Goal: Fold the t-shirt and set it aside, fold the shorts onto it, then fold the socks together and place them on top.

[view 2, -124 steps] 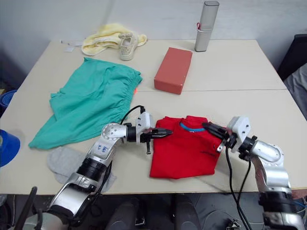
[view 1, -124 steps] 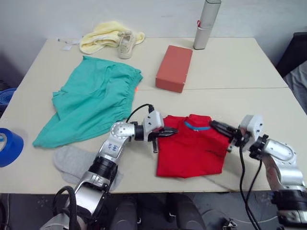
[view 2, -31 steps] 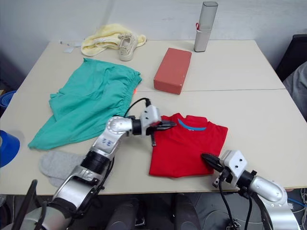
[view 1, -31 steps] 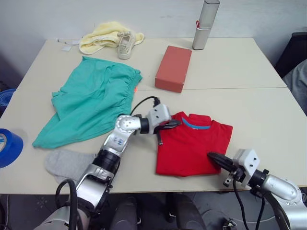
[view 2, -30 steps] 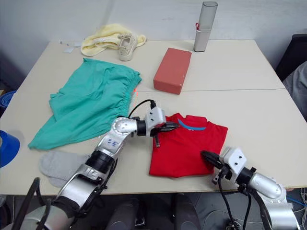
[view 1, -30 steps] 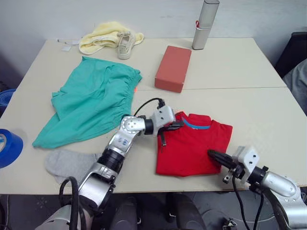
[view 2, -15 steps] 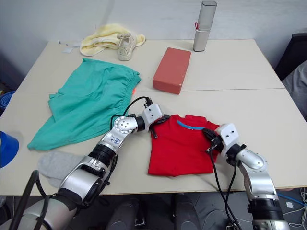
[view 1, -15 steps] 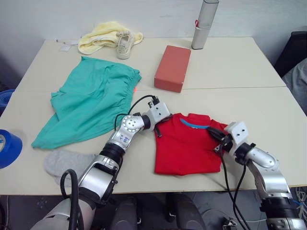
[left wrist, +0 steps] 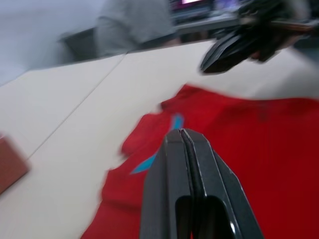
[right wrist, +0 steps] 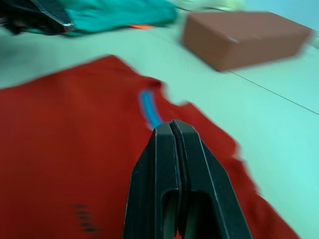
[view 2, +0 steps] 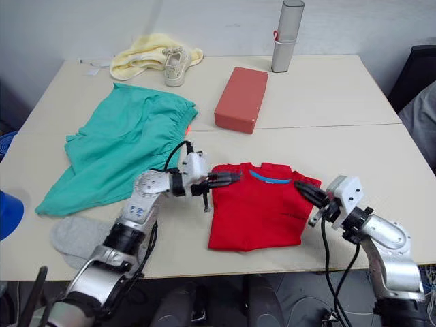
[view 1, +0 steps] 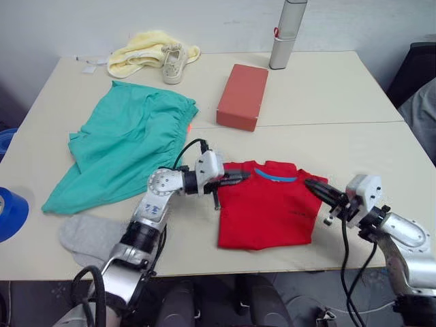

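Observation:
The red t-shirt (view 1: pixel 266 208) lies folded into a rectangle near the table's front edge, blue neck band facing away from me. My left gripper (view 1: pixel 244 176) is shut, its tips over the shirt's left shoulder. My right gripper (view 1: pixel 310 183) is shut too, tips at the right shoulder edge. In both wrist views the fingers (left wrist: pixel 182 149) (right wrist: pixel 172 144) are pressed together with no cloth between them. The teal shorts (view 1: pixel 126 146) lie spread out at the left. A grey sock (view 1: pixel 85 235) lies at the front left, partly behind my left arm.
A brick-red box (view 1: pixel 242 97) stands behind the shirt. A yellow towel (view 1: pixel 143 54) and a beige sneaker (view 1: pixel 172 63) sit at the back left. A tall grey cylinder (view 1: pixel 283 34) stands at the back. A blue roll (view 1: pixel 10 211) is at the far left.
The right gripper has shifted slightly at the shirt's right shoulder edge. The left gripper has stayed at the left shoulder. The view has shifted slightly.

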Controlling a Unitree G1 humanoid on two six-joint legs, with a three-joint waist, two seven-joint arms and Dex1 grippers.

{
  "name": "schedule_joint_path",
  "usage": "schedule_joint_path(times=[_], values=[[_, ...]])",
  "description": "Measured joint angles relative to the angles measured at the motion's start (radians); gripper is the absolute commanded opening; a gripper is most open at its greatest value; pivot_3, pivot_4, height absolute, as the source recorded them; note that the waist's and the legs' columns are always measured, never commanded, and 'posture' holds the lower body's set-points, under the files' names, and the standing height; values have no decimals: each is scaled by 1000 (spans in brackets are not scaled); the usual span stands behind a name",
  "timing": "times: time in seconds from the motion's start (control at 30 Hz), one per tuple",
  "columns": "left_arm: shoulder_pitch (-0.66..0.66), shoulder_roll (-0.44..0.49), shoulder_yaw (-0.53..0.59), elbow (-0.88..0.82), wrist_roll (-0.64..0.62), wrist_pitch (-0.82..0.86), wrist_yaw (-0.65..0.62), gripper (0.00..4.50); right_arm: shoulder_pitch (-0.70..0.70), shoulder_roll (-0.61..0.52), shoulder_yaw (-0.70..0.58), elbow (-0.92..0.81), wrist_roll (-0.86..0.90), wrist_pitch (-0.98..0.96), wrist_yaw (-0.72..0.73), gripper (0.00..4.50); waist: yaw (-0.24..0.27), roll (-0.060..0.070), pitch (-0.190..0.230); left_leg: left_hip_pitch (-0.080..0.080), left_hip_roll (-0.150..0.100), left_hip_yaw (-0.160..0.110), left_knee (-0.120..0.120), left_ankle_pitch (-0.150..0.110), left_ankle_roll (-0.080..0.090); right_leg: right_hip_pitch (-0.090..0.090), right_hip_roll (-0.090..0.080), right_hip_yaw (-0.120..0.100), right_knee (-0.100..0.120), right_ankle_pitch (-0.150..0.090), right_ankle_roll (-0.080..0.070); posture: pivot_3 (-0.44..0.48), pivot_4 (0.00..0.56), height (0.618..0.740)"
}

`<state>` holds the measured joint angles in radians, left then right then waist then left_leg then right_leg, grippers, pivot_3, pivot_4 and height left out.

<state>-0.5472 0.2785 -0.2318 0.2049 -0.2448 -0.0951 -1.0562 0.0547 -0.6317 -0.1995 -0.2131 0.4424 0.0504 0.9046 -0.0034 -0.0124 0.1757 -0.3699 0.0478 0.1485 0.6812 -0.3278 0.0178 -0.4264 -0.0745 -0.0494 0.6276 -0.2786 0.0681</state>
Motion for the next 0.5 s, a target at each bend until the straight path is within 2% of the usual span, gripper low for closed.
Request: schedule_joint_path(times=[0.13,0.27,0.4,0.5], values=[[100,34,-77,-128,1,65,-50,16,103,1,109,-104,-27,44,14,0,5,0,0,0,-2,-1,0,-1,2,1,-2,0,0,0,0,0,150,740],[134,39,-155,-164,98,106,2,16,156,8,177,-144,-110,60,-35,0,5,0,0,0,-3,-1,1,-2,4,1,-3,0,-1,0,0,0,150,740],[141,77,-215,-155,247,23,59,16,191,17,194,-148,-151,60,-80,0,3,0,0,0,-2,-1,0,-2,3,1,-2,0,-1,0,-1,0,150,740],[166,76,-218,-158,281,39,106,16,227,16,181,-151,-154,47,-89,0,3,0,0,0,-1,-2,0,-5,8,1,-2,0,-1,-1,-1,0,150,740]])
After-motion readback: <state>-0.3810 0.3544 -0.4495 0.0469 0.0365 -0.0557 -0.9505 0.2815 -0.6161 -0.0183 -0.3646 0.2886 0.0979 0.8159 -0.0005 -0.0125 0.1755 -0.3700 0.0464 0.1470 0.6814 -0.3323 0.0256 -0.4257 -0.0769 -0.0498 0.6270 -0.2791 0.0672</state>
